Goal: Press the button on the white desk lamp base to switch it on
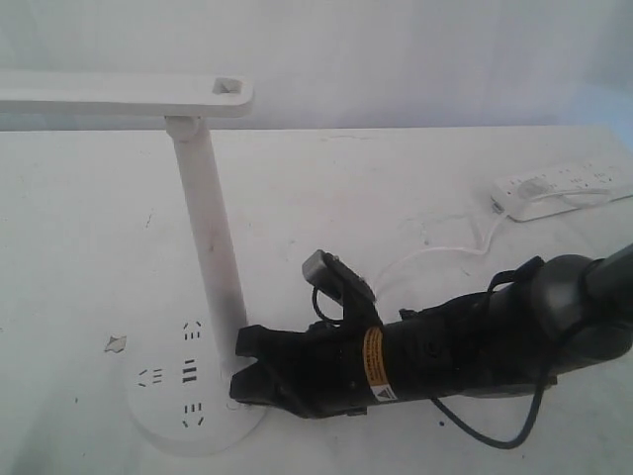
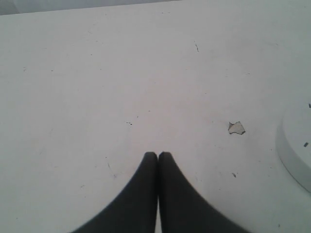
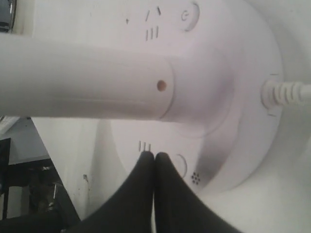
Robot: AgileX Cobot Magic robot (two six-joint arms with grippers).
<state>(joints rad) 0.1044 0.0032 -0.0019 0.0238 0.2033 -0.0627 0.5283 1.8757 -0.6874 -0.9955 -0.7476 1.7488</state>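
The white desk lamp base (image 1: 163, 411) lies at the front left, its slim post (image 1: 210, 247) rising to the lamp head (image 1: 119, 97). My right gripper (image 1: 240, 374) reaches in from the right, low over the base's right rim. In the right wrist view its shut fingertips (image 3: 154, 155) sit on the base (image 3: 243, 73), covering part of the button (image 3: 182, 166), a faint ring beside a small dotted mark. A second round button (image 3: 190, 17) shows beyond the post (image 3: 82, 80). My left gripper (image 2: 158, 154) is shut and empty over bare table, with the base's edge (image 2: 294, 155) off to one side.
A long white power strip (image 1: 564, 186) lies at the back right, and a white cable (image 1: 445, 252) runs from it toward the lamp. The cord enters the base at a ribbed collar (image 3: 286, 93). A chipped spot (image 2: 236, 127) marks the table (image 1: 396, 178) by the base.
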